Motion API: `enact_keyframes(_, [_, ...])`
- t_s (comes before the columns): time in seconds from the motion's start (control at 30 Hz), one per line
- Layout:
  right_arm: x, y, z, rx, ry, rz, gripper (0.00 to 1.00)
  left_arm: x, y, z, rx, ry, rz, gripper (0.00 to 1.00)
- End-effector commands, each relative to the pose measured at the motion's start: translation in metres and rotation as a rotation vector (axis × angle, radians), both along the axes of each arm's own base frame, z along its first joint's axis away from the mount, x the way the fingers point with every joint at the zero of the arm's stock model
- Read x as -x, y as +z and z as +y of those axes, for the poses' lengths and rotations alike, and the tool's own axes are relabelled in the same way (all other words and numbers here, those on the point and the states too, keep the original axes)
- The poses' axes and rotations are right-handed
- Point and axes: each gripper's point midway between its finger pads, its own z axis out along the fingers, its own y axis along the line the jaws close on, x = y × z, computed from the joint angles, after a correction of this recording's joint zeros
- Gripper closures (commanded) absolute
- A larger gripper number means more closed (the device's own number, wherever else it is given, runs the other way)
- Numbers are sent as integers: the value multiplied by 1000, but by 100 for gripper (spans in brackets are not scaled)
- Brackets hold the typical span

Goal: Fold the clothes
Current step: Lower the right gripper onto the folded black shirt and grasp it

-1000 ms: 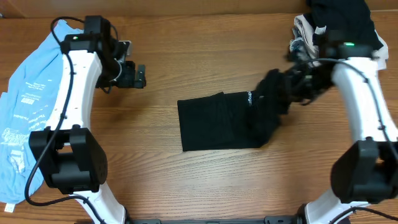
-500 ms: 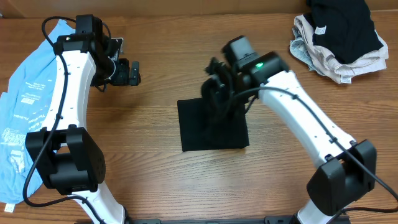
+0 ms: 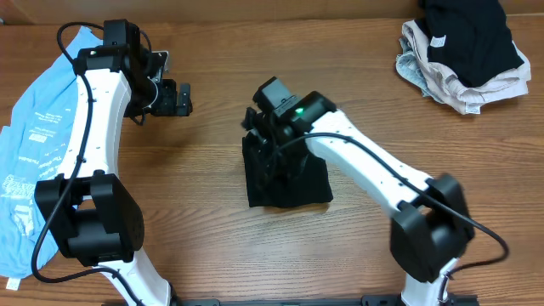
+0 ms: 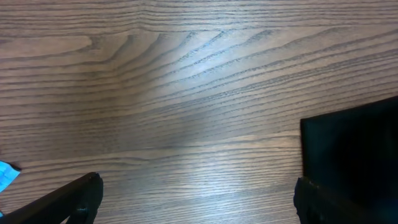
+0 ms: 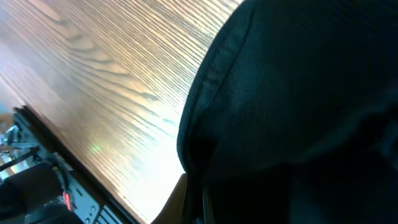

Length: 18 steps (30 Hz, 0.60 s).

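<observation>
The black garment (image 3: 293, 180) lies folded into a narrow block at the middle of the wooden table. My right gripper (image 3: 258, 140) hangs over the block's left edge, shut on a fold of the black fabric. That fabric (image 5: 298, 106) fills most of the right wrist view and the fingertips show at the bottom edge. My left gripper (image 3: 182, 99) hovers to the upper left of the garment, open and empty. In the left wrist view its fingertips (image 4: 78, 196) stand wide apart over bare wood, and a corner of the black garment (image 4: 354, 146) shows at the right.
A light blue printed shirt (image 3: 34, 136) lies spread along the left edge under the left arm. A heap of beige and black clothes (image 3: 463, 47) sits at the back right corner. Bare wood (image 3: 212, 255) lies in front of the garment.
My right arm has swung from the right side across to the left, carrying the garment's right part over the rest, so the block is narrower. The left arm has barely shifted.
</observation>
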Motion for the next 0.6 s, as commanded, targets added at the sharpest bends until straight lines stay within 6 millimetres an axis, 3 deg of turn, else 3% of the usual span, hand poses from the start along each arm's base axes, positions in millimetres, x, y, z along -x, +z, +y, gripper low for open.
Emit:
enact_keyframes(0.0, [0,-6,17,-33,18,11,92,-7,4,2,-4,13,-20,0])
enact_keyframes(0.2, [9,18,49,-229,103,45,87,-10,4,4,-14,15,-33,0])
enact_keyframes(0.3, [16,35,54,-288,146,58,72,-11,4,6,-24,17,-37,0])
enact_keyframes(0.4, [19,52,51,-296,172,36,39,-11,4,6,-24,17,-37,0])
enact_keyframes(0.43, [19,57,50,-295,174,27,32,-11,4,6,-24,17,-38,0])
enact_keyframes(0.57, [7,72,40,-237,112,-33,24,-11,4,6,-24,17,-37,0])
